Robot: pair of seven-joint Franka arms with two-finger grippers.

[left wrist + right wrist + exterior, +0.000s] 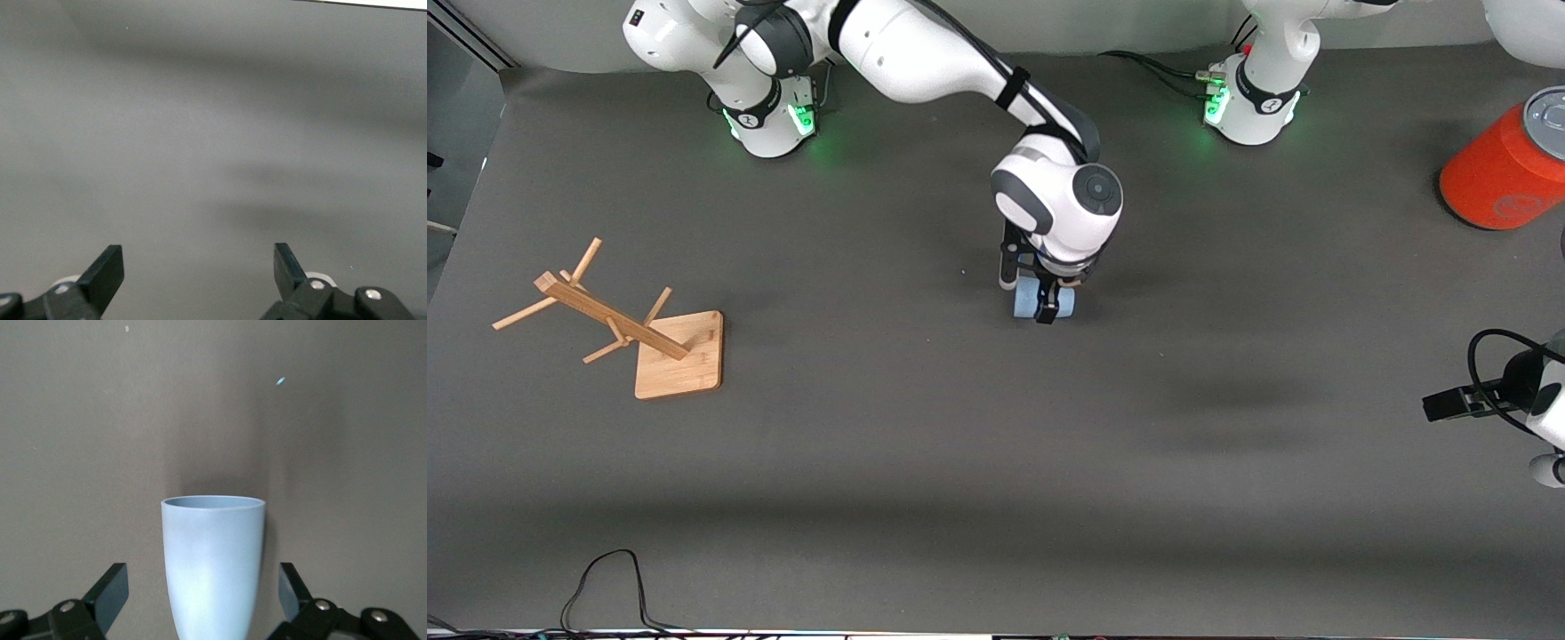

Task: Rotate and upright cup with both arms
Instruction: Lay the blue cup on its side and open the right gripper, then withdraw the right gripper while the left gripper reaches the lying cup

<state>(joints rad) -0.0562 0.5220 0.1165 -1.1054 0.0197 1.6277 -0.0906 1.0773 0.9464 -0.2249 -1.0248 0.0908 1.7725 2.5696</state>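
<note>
The pale blue cup (1023, 304) lies on its side on the grey table, near the middle. My right gripper (1030, 298) is above the cup, open, with its fingers still over the cup's body. In the right wrist view the cup (212, 567) fills the space between the fingers (107, 595), with a gap showing on each side, and its open rim points away from the wrist. My left gripper (1458, 402) waits over bare table at the left arm's end, open and empty. In the left wrist view the left gripper (199, 257) has only the mat under it.
A wooden rack (679, 356) stands upright at the right arm's end of the table. A large orange-red cylinder with a grey top (1507, 164) lies at the left arm's end, close to the left arm's base. A black cable (605, 578) loops at the table's edge nearest the front camera.
</note>
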